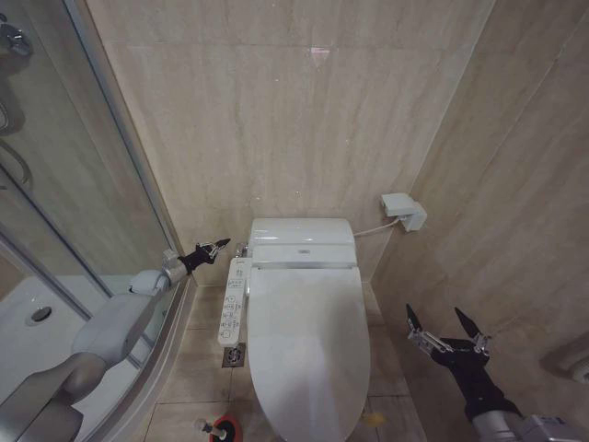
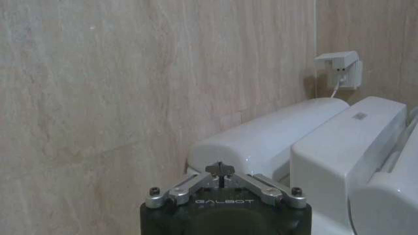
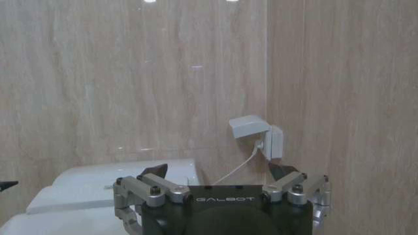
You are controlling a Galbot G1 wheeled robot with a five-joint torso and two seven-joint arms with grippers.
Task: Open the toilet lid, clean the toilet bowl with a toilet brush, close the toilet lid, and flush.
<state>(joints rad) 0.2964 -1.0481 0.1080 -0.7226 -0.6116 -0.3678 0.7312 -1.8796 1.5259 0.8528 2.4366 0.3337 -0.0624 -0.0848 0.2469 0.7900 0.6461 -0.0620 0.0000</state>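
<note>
Beige marble-look wall (image 1: 304, 120) behind toilet lid (image 1: 308, 341)

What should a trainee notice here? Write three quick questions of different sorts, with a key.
1. True or false: the toilet lid is down.
2. Which gripper is open: A, the left gripper, or B, the right gripper?
3. Fill in: the toilet brush stands on the floor on the lid's ____ side (robot's own).
Key: 1 true; 2 B; 3 left.
</note>
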